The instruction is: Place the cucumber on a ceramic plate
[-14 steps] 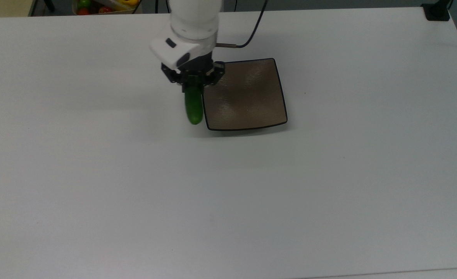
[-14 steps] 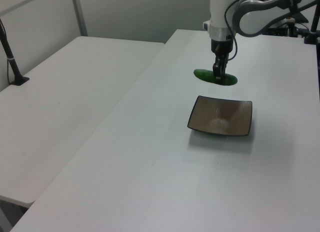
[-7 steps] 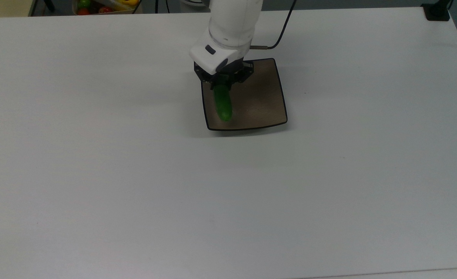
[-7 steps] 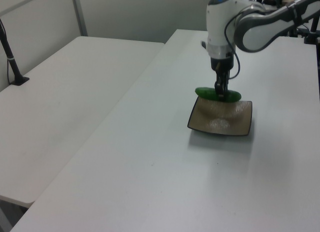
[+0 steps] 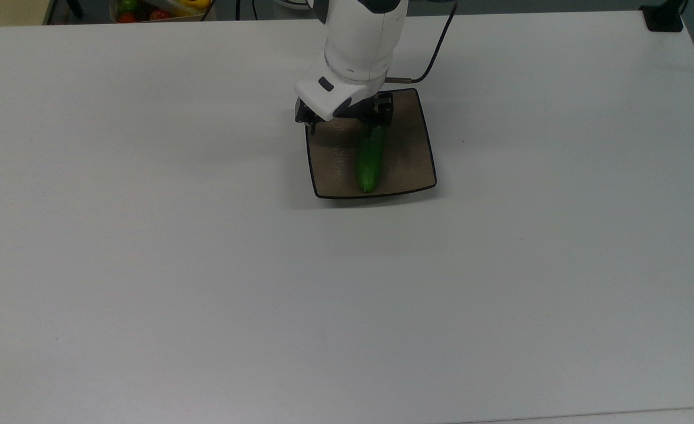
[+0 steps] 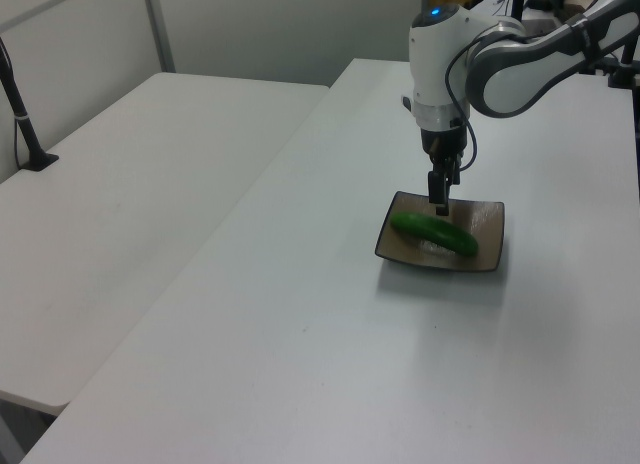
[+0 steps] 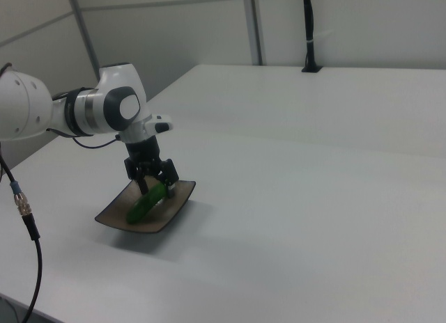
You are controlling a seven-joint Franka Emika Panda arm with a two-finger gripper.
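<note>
The dark-green cucumber (image 5: 370,160) lies on the square brown-grey ceramic plate (image 5: 332,168), about at its middle in the top view, its long axis running toward the plate's near rim. My gripper (image 5: 345,119) hangs just above the plate's far side, open, its two fingers spread apart over the cucumber's far end. In the left view the cucumber (image 6: 433,234) rests across the plate (image 6: 488,227) below the gripper (image 6: 440,198). Seen from the right view, the gripper (image 7: 152,177) straddles the cucumber (image 7: 145,202) on the plate (image 7: 169,213).
The plate sits on a wide white table (image 5: 205,282). A crate of fruit (image 5: 158,8) is beyond the far edge, and a black mount (image 5: 664,17) stands at the top view's far right corner. A black cable (image 5: 435,53) trails from the arm.
The gripper carried the cucumber from beside the plate's left edge in the top view to over the plate, then opened. The cucumber now lies on the plate.
</note>
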